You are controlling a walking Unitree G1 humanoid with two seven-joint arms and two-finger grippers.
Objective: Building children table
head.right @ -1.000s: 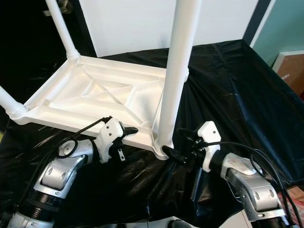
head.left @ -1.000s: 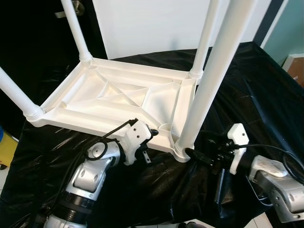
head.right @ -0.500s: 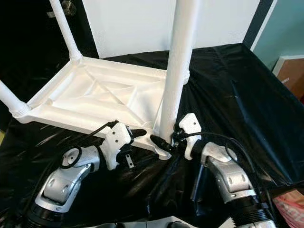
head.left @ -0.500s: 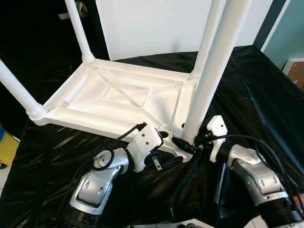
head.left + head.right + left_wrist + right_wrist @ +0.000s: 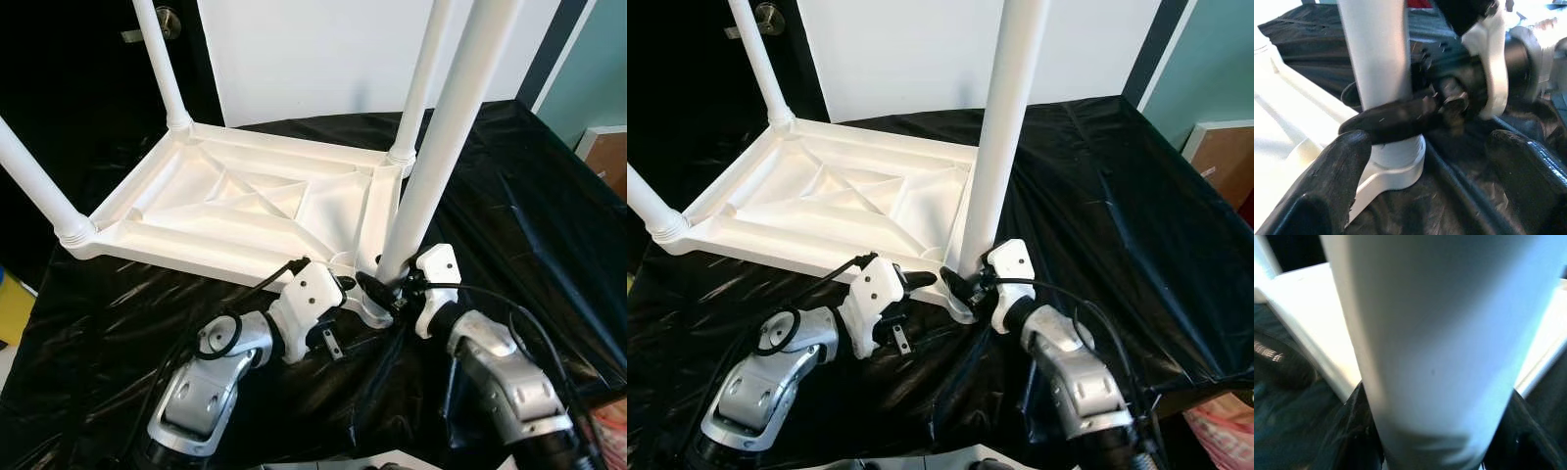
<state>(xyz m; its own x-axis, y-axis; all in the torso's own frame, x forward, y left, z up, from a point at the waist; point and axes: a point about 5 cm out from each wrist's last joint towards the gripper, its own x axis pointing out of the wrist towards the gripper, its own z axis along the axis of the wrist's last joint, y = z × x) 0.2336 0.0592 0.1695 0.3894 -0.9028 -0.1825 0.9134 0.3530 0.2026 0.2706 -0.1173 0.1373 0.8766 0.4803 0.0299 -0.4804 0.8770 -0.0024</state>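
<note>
A white plastic children's table point(image 5: 196, 257) lies upside down on a black sheet, with its legs pointing up. My right gripper point(image 5: 387, 294) sits at the base of the near right leg point(image 5: 441, 137), shut on it with a finger on either side. In the right wrist view the leg point(image 5: 1435, 347) stands between dark fingers point(image 5: 1356, 426). My left gripper point(image 5: 338, 315) hovers open just left of that corner, at the table's front edge. The left wrist view has its fingers point(image 5: 1347, 161) spread wide, facing the leg point(image 5: 1378, 58) and the right gripper's finger point(image 5: 1396, 120) across it.
The black plastic sheet point(image 5: 509, 196) covers the whole work surface and drapes over its edges. A white panel point(image 5: 323, 49) stands behind the table, with a dark door and handle point(image 5: 157, 22) at the back left. A brown box point(image 5: 609, 157) is at the far right.
My right gripper moved left from beside the leg's base and took hold of the leg. My left gripper shifted right along the table's front edge toward the same corner.
</note>
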